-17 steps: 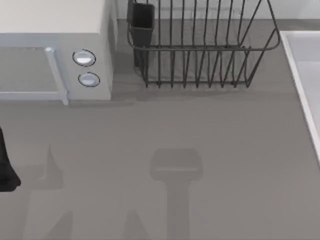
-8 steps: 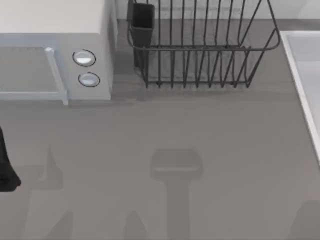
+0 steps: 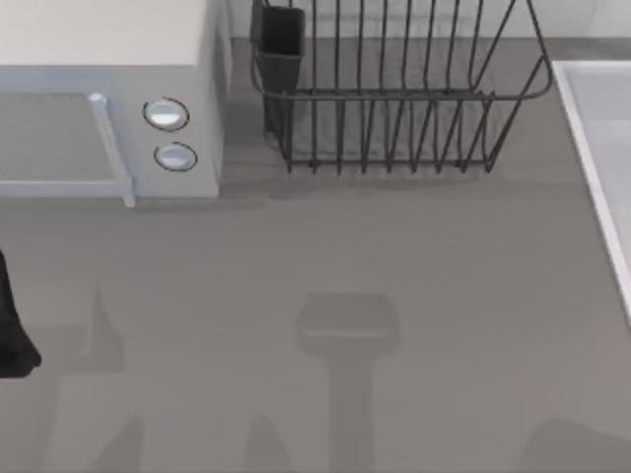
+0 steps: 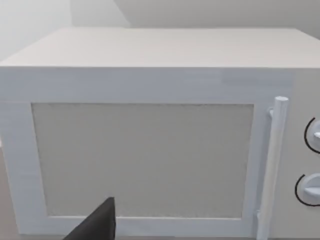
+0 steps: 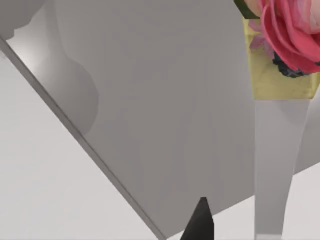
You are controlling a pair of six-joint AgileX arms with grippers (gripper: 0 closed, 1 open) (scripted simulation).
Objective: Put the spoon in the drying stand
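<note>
The spoon is out of view. The drying stand (image 3: 394,97), a dark grey wire rack with upright tines, stands at the back middle of the table, with a dark utensil cup (image 3: 281,44) at its left corner. A black part of my left arm (image 3: 12,325) sits at the table's left edge, far from the stand. A dark tip of my left gripper (image 4: 100,222) points at the microwave door. A dark tip of my right gripper (image 5: 200,222) hangs over a grey surface beside a white edge.
A white microwave (image 3: 108,108) with two round knobs fills the back left, its door and handle (image 4: 272,165) close in the left wrist view. A white basin rim (image 3: 592,148) runs along the right side. A pink flower in a yellow vase (image 5: 285,75) is in the right wrist view.
A soft shadow has entered at the bottom right of the top view and spread leftward. The left arm, the drying stand and the microwave have not moved.
</note>
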